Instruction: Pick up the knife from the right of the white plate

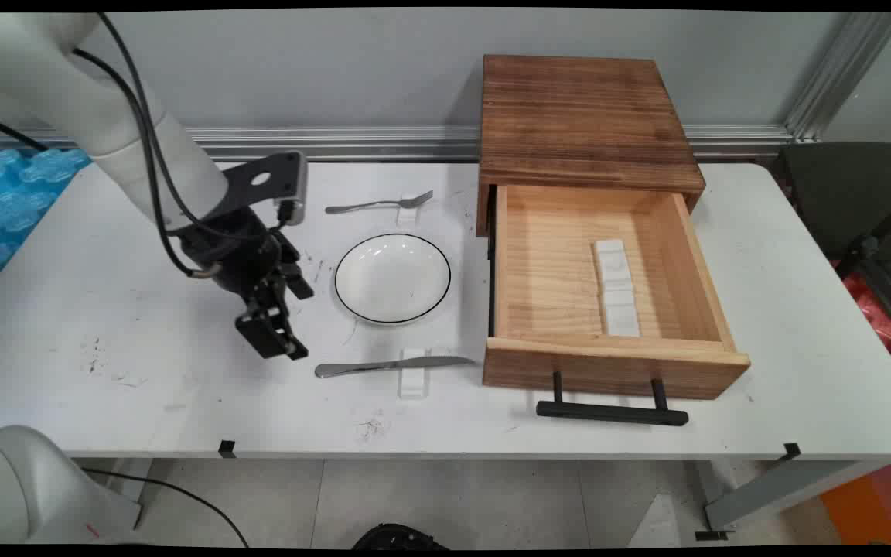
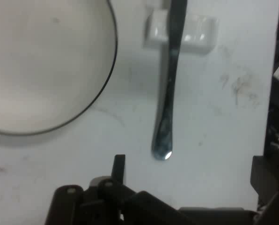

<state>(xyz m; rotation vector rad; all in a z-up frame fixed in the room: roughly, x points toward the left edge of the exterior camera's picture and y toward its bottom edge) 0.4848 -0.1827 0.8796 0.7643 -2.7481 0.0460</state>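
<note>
One claw (image 1: 279,329) hangs low over the counter (image 1: 105,309) at left, just beside the knife (image 1: 384,365) handle end; its fingers are spread wide. The knife lies flat, its middle bridged on a small white rest (image 1: 413,381), handle tip clear of the counter surface. Judged stiff, thin, smooth metal, likely slippery; the raised handle offers the best hold. Behind it sits a white plate (image 1: 392,278), a fork (image 1: 380,204) beyond. At right, a wooden drawer (image 1: 561,271) stands open.
</note>
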